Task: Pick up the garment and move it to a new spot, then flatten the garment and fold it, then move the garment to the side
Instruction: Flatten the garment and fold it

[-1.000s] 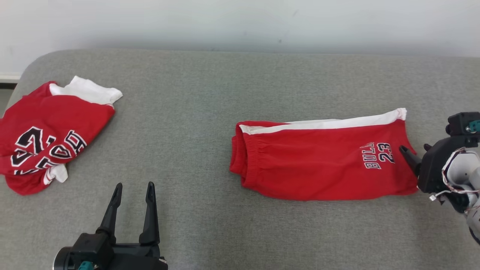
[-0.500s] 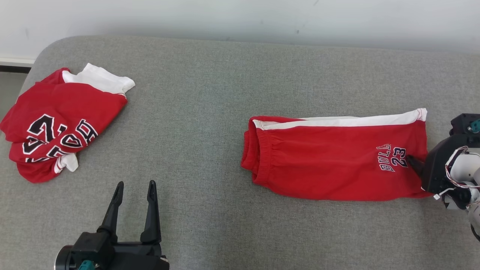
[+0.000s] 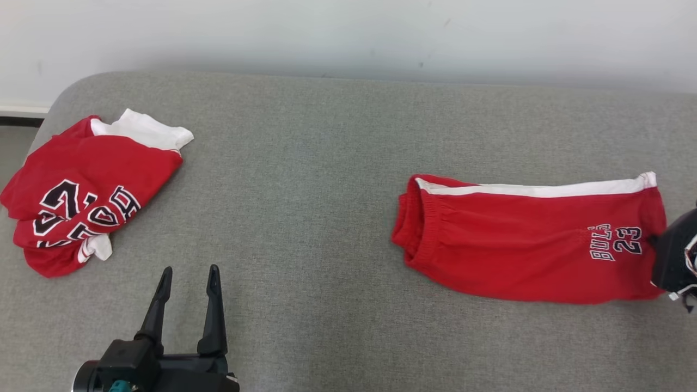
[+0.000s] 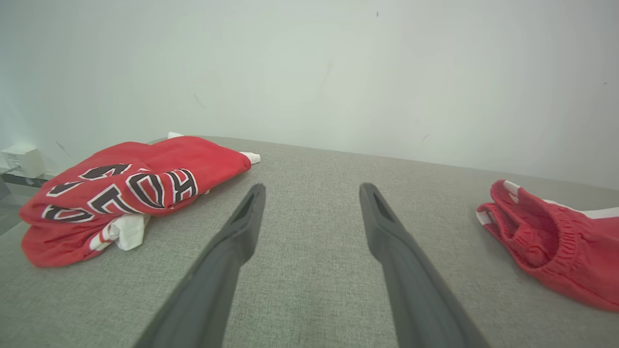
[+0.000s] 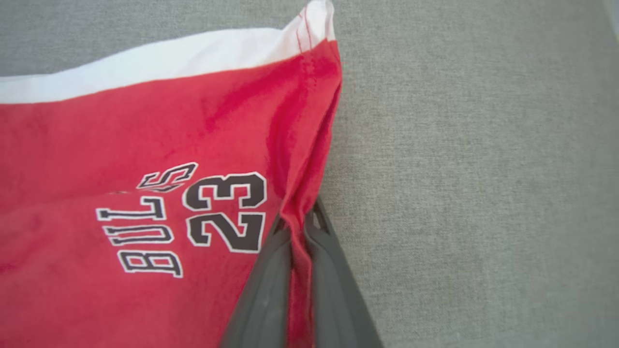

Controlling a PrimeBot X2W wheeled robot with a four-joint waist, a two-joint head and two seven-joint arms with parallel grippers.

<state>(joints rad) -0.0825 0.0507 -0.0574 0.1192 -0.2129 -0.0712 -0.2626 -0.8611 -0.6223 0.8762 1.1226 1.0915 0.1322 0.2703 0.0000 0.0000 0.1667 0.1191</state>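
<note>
Grey padded surface (image 3: pixel 305 163) runs beneath a white wall (image 3: pixel 348 32). At far left lies a crumpled jersey (image 3: pixel 81 185); I leave it alone. Left gripper (image 3: pixel 189 269) sits at lower left, fingers spread wide, holding nothing, well apart from both garments. Shorts (image 3: pixel 523 250) lie folded lengthwise on the right half, waistband toward the centre, leg hem toward the right edge. Right gripper (image 5: pixel 297 224) is pinched narrow on that hem just beside the "23" print, with red cloth bunched between its fingers.

I judge that folding is complete and that the step in hand is the move to the side. My procedure:

1. Check the pinch. I cannot tell how many layers it holds; a partial grip would peel the top layer off.
2. Pull along the shorts' long axis, low over the surface, so the fold stays shut.
3. Avoid a high lift from this one point; the stack would likely drape open.
4. Stop short of the surface edge, then release.
</note>
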